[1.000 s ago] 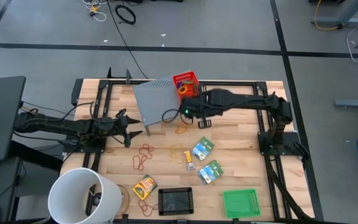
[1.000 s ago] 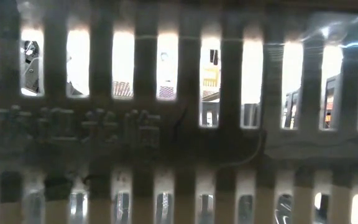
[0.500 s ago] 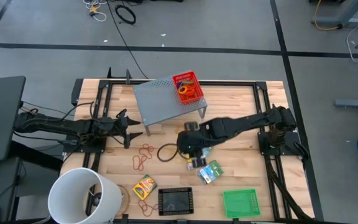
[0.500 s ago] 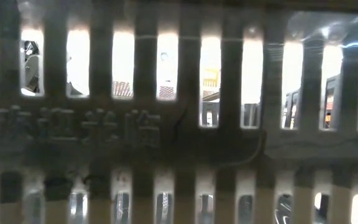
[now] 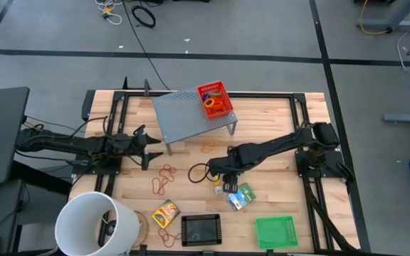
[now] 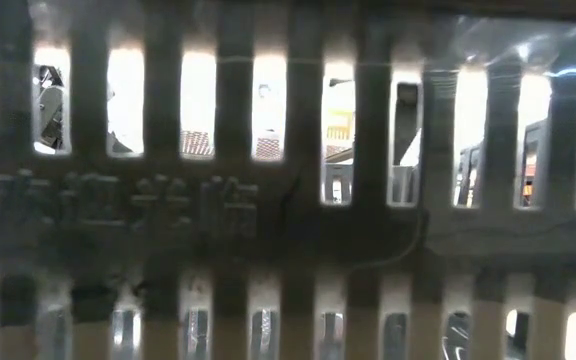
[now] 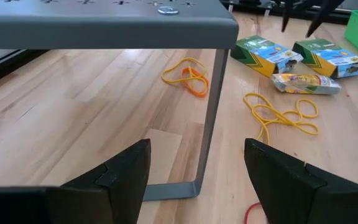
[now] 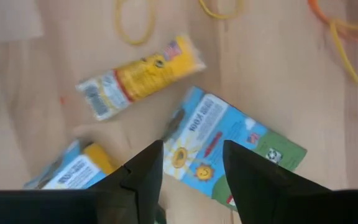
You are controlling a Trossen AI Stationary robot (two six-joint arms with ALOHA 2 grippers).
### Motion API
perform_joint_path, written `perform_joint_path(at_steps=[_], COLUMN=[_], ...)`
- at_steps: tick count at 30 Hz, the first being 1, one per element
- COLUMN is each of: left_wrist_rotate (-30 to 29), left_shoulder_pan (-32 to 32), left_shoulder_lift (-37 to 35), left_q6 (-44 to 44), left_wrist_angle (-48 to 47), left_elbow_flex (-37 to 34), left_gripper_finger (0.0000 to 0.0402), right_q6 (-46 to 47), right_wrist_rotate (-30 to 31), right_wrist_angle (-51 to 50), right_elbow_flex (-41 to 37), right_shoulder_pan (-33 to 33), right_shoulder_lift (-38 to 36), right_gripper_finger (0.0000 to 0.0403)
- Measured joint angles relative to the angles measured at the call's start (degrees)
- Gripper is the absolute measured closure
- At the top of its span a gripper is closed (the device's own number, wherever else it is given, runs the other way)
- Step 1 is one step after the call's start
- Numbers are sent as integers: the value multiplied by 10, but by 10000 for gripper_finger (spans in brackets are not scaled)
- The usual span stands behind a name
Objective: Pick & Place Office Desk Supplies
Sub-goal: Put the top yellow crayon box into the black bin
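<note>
While the red tray (image 5: pixel 216 102) with rings sits up on the grey riser (image 5: pixel 191 114), most things wait on the table (image 5: pixel 276 153). The right gripper (image 5: pixel 223 178) hangs low over a teal packet (image 8: pixel 229 149), fingers open and empty. The left gripper (image 5: pixel 151 148) rests open beside the riser.

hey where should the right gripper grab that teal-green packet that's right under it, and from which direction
Probably from straight above. The teal-green packet lies flat on the wooden table, so only its top face and thin edges are reachable. The right gripper hangs over it with fingers open; closing across the packet's narrow width, on the two long edges near the middle, looks best. The yellow packet lies apart from it, leaving room.
</note>
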Motion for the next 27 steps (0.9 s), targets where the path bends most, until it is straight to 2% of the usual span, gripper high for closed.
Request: perform_joint_path(at_steps=[15,27], left_wrist_rotate=[-1,-5], left_shoulder_pan=[0,0], left_shoulder_lift=[0,0], left_q6=[7,6], left_wrist_angle=[0,0], left_elbow_flex=[0,0], left_gripper_finger=[140,140], right_q6=[27,14], right_wrist_rotate=[101,174], right_wrist_angle=[50,46], right_elbow_flex=[-52,-51], right_shoulder_pan=[89,129], right_shoulder_lift=[7,69], right_gripper_finger=[226,226])
